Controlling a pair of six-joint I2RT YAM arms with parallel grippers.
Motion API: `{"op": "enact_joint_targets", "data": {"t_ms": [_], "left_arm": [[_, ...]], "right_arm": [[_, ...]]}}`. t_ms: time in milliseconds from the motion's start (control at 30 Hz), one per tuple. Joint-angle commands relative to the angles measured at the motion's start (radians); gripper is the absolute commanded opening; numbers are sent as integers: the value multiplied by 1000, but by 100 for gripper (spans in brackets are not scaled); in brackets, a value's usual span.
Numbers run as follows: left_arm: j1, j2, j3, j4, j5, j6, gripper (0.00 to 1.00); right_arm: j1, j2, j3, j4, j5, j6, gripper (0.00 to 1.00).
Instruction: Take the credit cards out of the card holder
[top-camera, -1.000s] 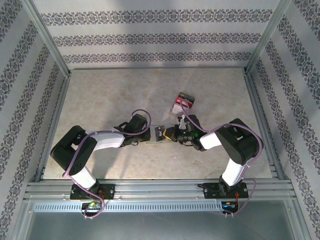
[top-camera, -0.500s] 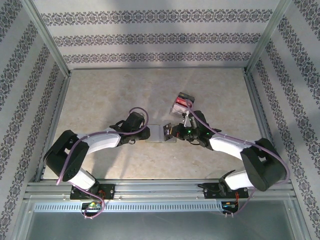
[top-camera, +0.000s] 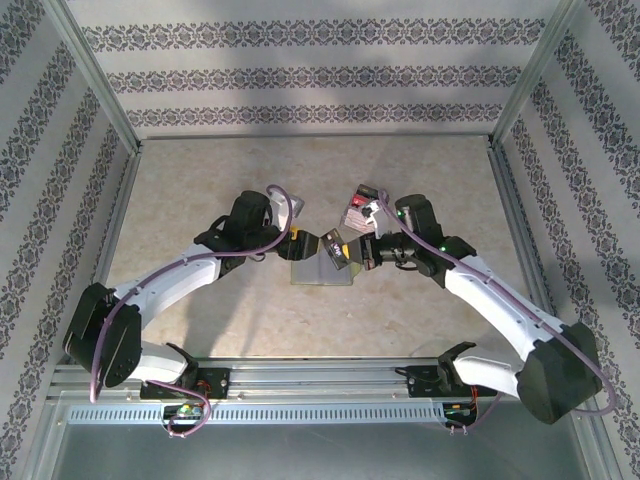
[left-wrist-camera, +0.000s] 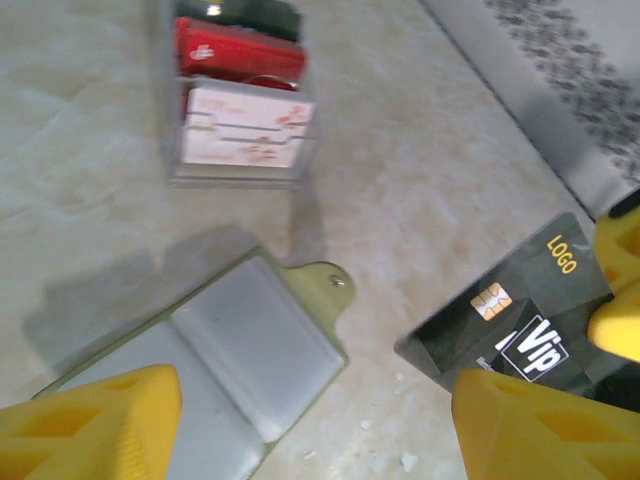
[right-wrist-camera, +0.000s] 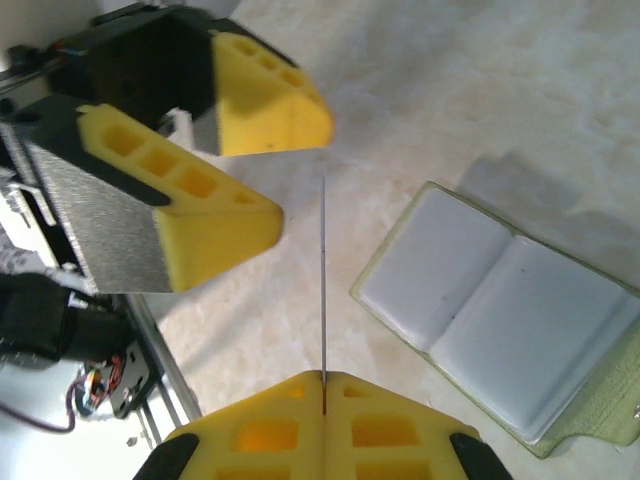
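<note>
Pale marbled stone tops your bench (top-camera: 200, 180), with patterned walls on three sides. Your holder (top-camera: 322, 270) lies spread open near the middle of it, paler inside facing up and an olive tab (left-wrist-camera: 333, 284) sticking out at one edge. Both of its clear pockets show plain grey.

Your left fingers (top-camera: 296, 243) hang over the holder, spread wide with nothing between them. From the left wrist you see the holder on the bench below, between the two yellow tips.

Your right fingers (right-wrist-camera: 323, 385) are pinched tight on one end of the dark card (left-wrist-camera: 515, 320). It hangs in the air over the holder and apart from it. Its face carries a gold chip and the words "LOGO" and "Vip". From the right wrist you see the card edge-on, a thin line running from the closed tips toward the left fingers. Its far corner is clear of the bench.

Farther back stands a clear box (left-wrist-camera: 240, 176). It holds a red card (left-wrist-camera: 240, 52) and a white card (left-wrist-camera: 245, 125).
</note>
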Motion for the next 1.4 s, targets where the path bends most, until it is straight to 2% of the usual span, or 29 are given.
{"op": "enact_joint_targets", "data": {"t_ms": [0,100,233,400,667,767,833,867,933,1000,1033,1100,1167,1300,1367], "left_arm": [[26,-23,1,-10,187,103,72],[49,-40,-22,59,310,75,71],[53,-62,-36,92,408,79,68],[52,-57,-42,94,487,80,65],[39,-1,-30,156,552,35,55],[37,13,-39,238,587,-13,47],[34,18,-49,293,606,-41,37],[34,16,-55,314,608,-53,31],[32,9,-73,374,606,-88,14],[32,-8,-98,452,600,-131,4],[32,-20,-112,494,593,-155,2],[32,-49,-134,535,553,-177,0],[33,-78,-154,574,504,-204,0],[32,-127,-201,716,446,-279,0],[32,-147,-222,781,417,-313,0]], "right_arm": [[-2,-34,30,-97,-70,-148,3],[-2,-51,44,-122,-76,-181,3],[0,-52,60,-146,-99,-213,3],[0,-41,72,-146,-133,-239,3],[11,-13,95,-126,-213,-257,3],[15,-4,100,-120,-234,-263,3],[15,1,101,-111,-246,-262,4],[15,5,102,-105,-256,-260,4],[15,12,106,-91,-274,-252,4],[12,14,106,-71,-273,-237,6],[9,10,104,-58,-267,-225,11],[2,0,90,-21,-246,-185,16],[-6,-18,69,18,-232,-155,27],[-33,-77,-18,153,-195,-54,35],[-57,-113,-69,243,-219,10,38]]}}
